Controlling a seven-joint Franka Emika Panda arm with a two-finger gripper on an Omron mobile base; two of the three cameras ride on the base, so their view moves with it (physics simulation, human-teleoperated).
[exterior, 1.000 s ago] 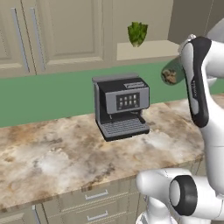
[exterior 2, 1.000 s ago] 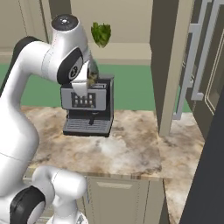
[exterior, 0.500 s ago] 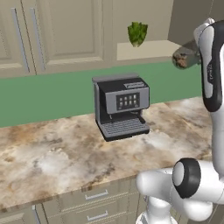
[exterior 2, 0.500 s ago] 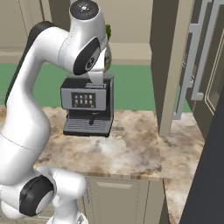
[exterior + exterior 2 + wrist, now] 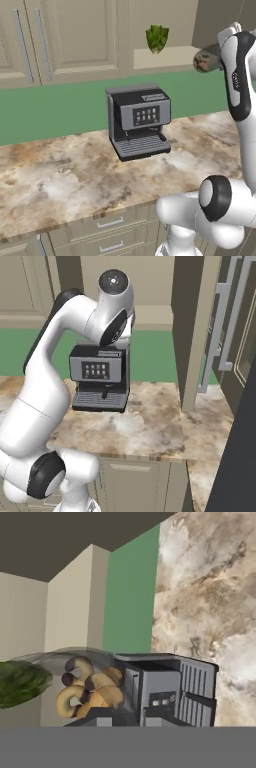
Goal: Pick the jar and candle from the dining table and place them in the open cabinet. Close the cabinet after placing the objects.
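Gripper (image 5: 127,716): jaws drawn in narrow, clenched on the jar (image 5: 87,687). In the hand view the smoky glass with its brown contents sits right against the finger tips, so I read this as a firm hold, though the contact itself is partly hidden at the bottom edge.

Jar position: carried high in the air, off to the right of the coffee machine (image 5: 140,122) and level with the shelf of the open cabinet (image 5: 175,52). It is near the shelf's right end, not yet on it.

On the shelf: a leafy green plant (image 5: 157,38), to the left of the jar. In the hand view the plant lies just beside the glass.

Below: marbled counter (image 5: 65,175), well under the jar.

The cabinet door (image 5: 192,331) stands open on the right, edge-on to the right base view, long bar handle facing out.

My judgement: transport nearly done, placement not begun.

Risks I note:
- Plant is close; a sideways drift on entry could knock it over or push it off the shelf.
- Coming in too low would catch the jar's base on the shelf lip and twist it in the jaws.
- Letting go before the base rests flat means a drop onto the counter or the machine.
- The elbow is low and well to the left of the open door; a wide swing could strike it.
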